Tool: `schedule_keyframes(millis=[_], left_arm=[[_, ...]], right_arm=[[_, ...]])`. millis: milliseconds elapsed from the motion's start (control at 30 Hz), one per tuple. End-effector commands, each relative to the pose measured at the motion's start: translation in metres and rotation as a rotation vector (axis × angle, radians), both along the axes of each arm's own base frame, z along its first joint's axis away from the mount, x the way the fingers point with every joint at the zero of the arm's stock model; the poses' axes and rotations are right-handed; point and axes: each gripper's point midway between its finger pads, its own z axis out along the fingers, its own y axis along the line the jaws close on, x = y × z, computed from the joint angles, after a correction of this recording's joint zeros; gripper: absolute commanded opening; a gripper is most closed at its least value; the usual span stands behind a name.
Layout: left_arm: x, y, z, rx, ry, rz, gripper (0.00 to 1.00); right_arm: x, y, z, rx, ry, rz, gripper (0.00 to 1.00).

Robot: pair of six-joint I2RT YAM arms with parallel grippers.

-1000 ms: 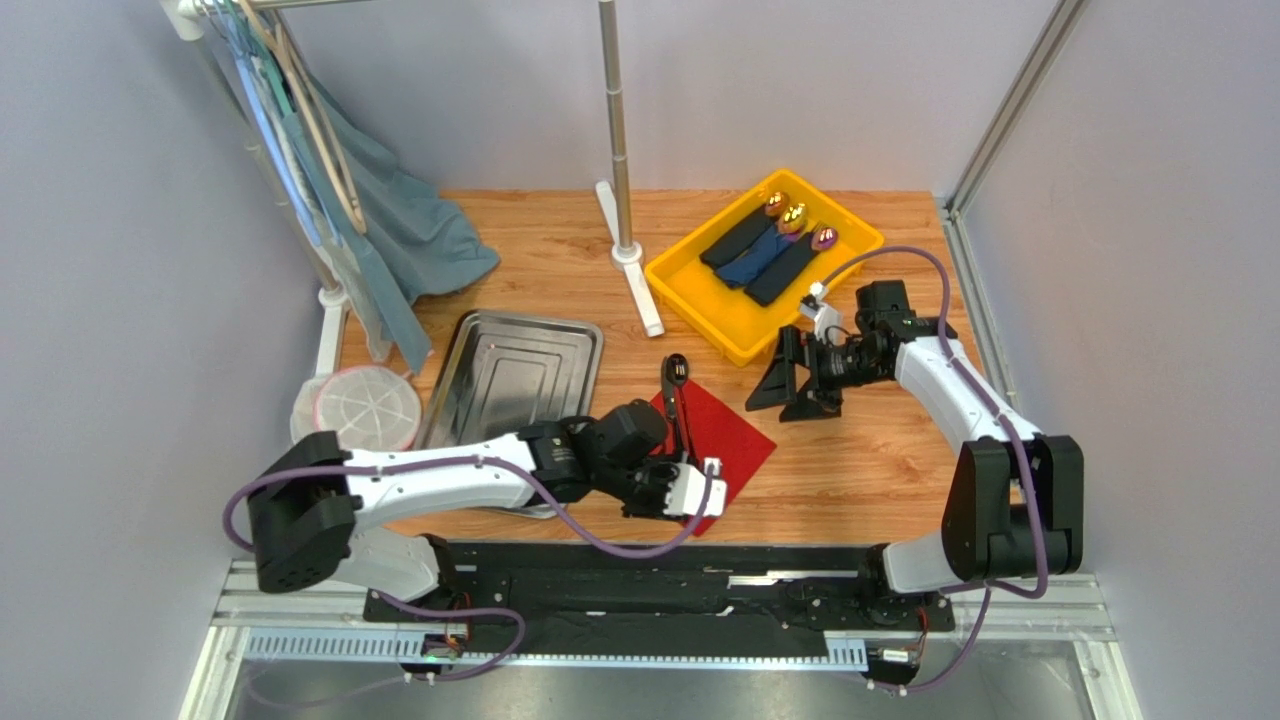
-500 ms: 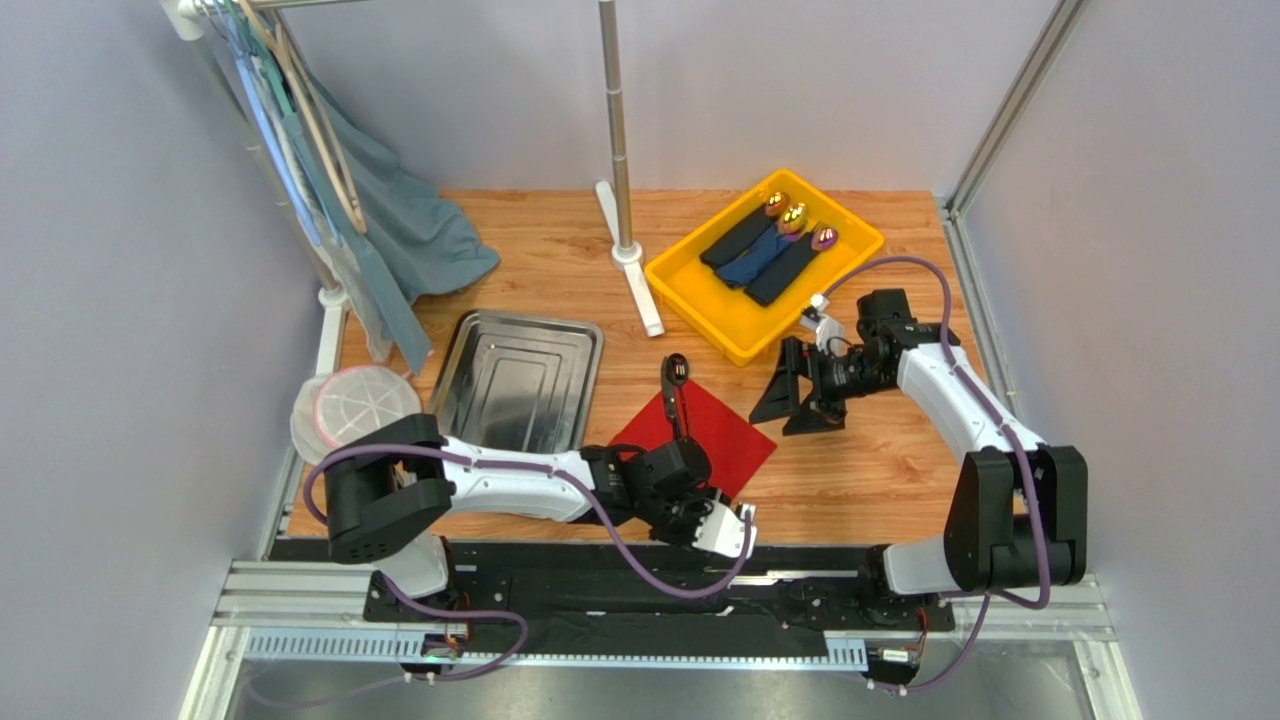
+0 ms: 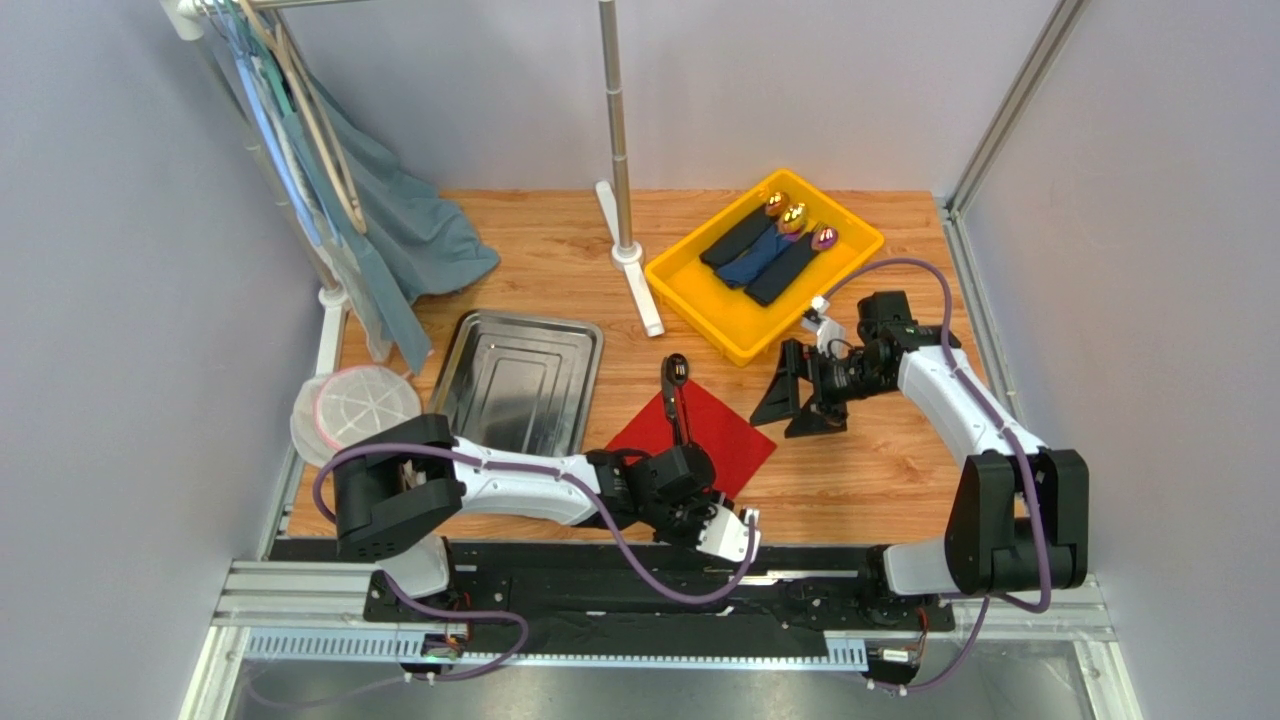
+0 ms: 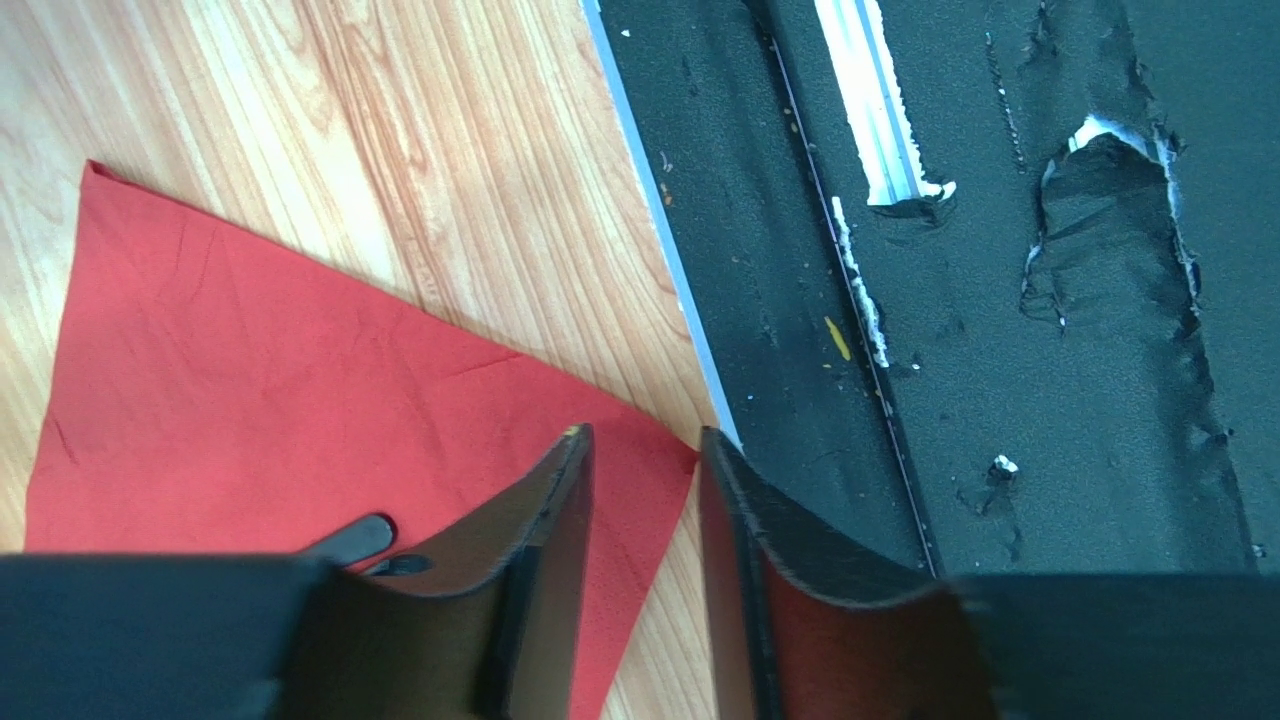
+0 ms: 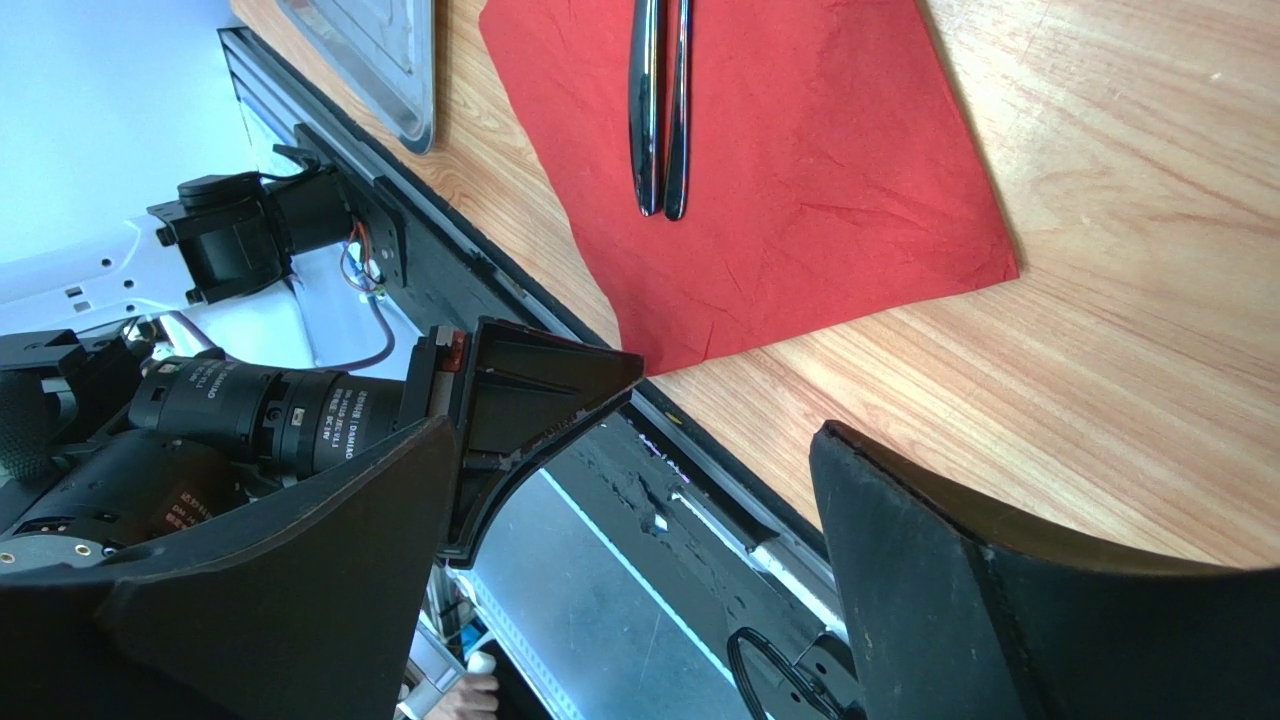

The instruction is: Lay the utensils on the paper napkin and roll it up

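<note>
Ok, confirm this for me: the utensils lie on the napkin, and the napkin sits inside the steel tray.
Not quite. The utensils do lie on the napkin, but the napkin is not inside the tray. It lies flat on the wood table, just to the right of the tray. The top view shows this.

The matt, creased red paper napkin (image 5: pixel 781 195) bears glossy dark metal utensils (image 5: pixel 661 105) on a smooth wood-grain table (image 5: pixel 1142 375).
</note>
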Motion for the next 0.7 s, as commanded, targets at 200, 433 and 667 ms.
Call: schedule_keyframes(millis=[200, 433, 667], left_arm=[[-0.002, -0.009, 0.007, -0.042, -0.022, -0.040, 0.40], [-0.006, -0.006, 0.005, -0.034, -0.006, -0.052, 0.42], [-0.012, -0.006, 0.005, -0.032, 0.020, -0.069, 0.45]], right_arm=[[0.001, 0.000, 0.006, -0.003, -0.041, 0.002, 0.94], [0.002, 0.000, 0.005, -0.005, -0.036, 0.001, 0.94], [0.003, 0.000, 0.005, -0.004, -0.032, 0.002, 0.95]])
